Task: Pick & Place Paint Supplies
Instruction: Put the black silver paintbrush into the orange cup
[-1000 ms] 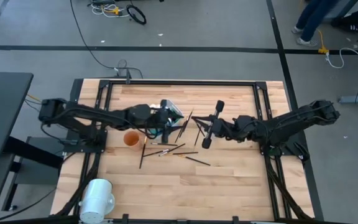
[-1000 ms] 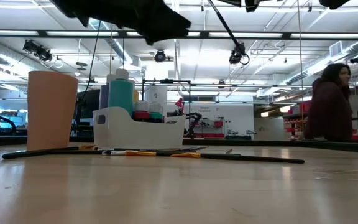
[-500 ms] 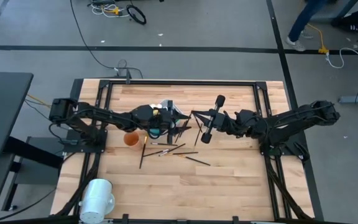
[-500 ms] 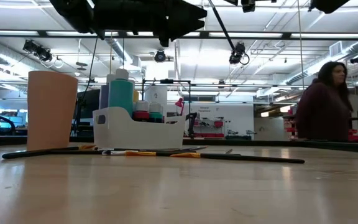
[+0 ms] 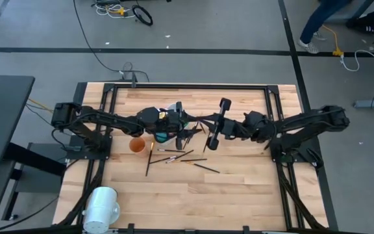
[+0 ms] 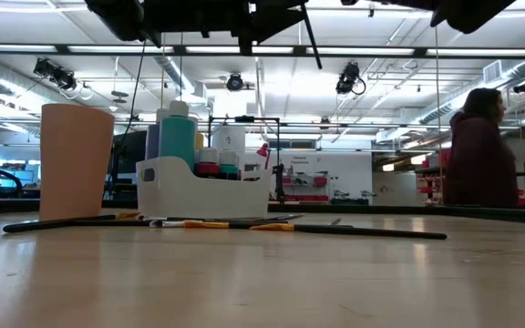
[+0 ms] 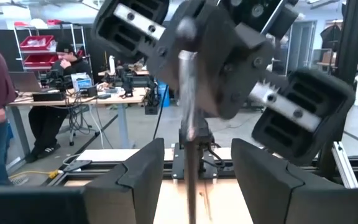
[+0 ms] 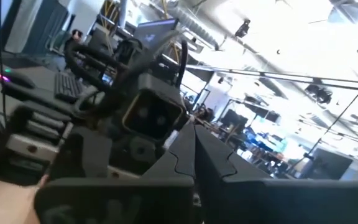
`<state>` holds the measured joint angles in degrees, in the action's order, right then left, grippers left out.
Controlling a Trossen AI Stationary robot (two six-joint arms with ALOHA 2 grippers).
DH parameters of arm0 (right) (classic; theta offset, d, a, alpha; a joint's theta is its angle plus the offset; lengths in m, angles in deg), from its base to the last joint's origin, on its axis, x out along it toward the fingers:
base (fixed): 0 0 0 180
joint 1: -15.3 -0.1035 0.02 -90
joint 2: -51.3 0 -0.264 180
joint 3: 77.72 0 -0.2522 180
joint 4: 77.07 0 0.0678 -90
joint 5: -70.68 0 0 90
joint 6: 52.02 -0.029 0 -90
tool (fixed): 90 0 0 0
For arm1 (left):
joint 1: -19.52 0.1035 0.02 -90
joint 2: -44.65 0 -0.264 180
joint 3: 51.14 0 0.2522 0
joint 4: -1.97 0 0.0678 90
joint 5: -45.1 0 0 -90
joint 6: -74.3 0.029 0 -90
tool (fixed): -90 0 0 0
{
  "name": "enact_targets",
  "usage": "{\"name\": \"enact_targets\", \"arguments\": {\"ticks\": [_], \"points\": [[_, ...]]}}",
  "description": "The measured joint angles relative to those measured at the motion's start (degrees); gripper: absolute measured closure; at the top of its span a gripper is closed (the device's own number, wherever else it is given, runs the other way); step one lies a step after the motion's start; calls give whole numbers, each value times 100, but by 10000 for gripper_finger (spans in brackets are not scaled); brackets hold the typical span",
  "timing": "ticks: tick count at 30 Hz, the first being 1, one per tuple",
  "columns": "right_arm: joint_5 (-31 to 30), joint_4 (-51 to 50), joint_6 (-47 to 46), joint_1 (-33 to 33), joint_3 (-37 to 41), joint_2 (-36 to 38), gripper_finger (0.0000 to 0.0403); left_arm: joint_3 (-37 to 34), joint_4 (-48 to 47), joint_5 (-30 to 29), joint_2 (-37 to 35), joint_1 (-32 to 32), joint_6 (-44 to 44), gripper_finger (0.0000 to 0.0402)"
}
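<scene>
My right gripper [image 5: 205, 125] hangs high over the table's middle, shut on a thin dark brush [image 7: 189, 130]. The brush hangs steeply from it, its lower end leaning away from my left gripper [image 7: 197, 180], which faces it, open; the shaft runs between the left fingers [image 7: 143, 180] without visibly touching them. In the low view the brush [image 6: 313, 38] hangs well above the table. Below the left arm stands the white tub [image 6: 203, 187] with paint bottles [image 6: 178, 137]. Several more brushes [image 5: 177, 156] lie flat on the wood. My right gripper pinches the brush at its upper end [image 7: 187, 62] between its two shut fingers, reaching about level from the table's right side. The brush is lifted clear of the table, its free end hanging steeply down, leaning slightly away from the left gripper.
An orange cup [image 5: 136, 144] stands near the tub's left. A large white cylinder [image 5: 101, 207] lies at the near left corner. A black frame [image 5: 187, 86] borders the table. A person [image 6: 477, 150] stands in the room beyond.
Both grippers have risen a little and tipped upward. My right gripper has carried the brush a little higher, and my left gripper has come to meet it. The brush has swung steeper in the low view. Both arms stand higher in that view.
</scene>
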<state>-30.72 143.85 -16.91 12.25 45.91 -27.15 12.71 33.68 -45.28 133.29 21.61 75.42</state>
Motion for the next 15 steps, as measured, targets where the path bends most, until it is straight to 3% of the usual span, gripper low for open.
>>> {"name": "enact_targets", "arguments": {"ticks": [7, 15], "points": [[195, 242, 5, 117, 0, -206, 403, 0, 21, -49, 0, 16, 181, 223], [195, 191, 5, 117, 0, -219, 403, 0, 36, -289, 0, 26, 342, 359]]}}
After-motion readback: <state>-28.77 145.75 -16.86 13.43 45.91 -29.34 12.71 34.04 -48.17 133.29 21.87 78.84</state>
